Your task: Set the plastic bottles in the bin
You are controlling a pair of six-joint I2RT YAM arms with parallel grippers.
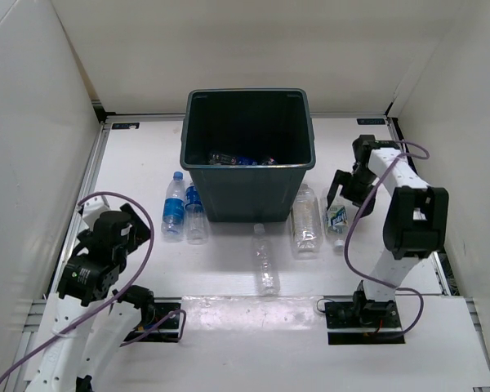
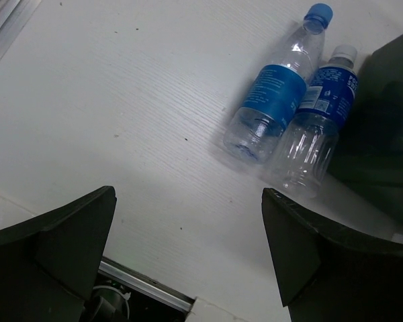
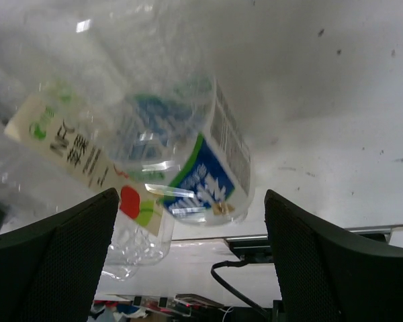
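Bin partly filled, five bottles left outside.
The bin (image 1: pixel 247 155) held a few bottles (image 1: pixel 237 158); on the table (image 1: pixel 212 269) lay a blue-labelled pair (image 2: pixel 272 94), one clear bottle (image 1: pixel 265 261), a big bottle (image 1: pixel 305 219) and a labelled bottle (image 3: pixel 201 168), straddled loosely by the wide-spread right gripper (image 3: pixel 191 221). The left gripper (image 2: pixel 188 221) hung spread, empty.

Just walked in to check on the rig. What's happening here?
The robot is putting plastic bottles in the bin; a few already lie inside. The right gripper is open, low over a blue-and-white-labelled bottle right of the bin, not closed on it. The left gripper is open too, holding nothing, facing two blue-labelled bottles left of the bin.
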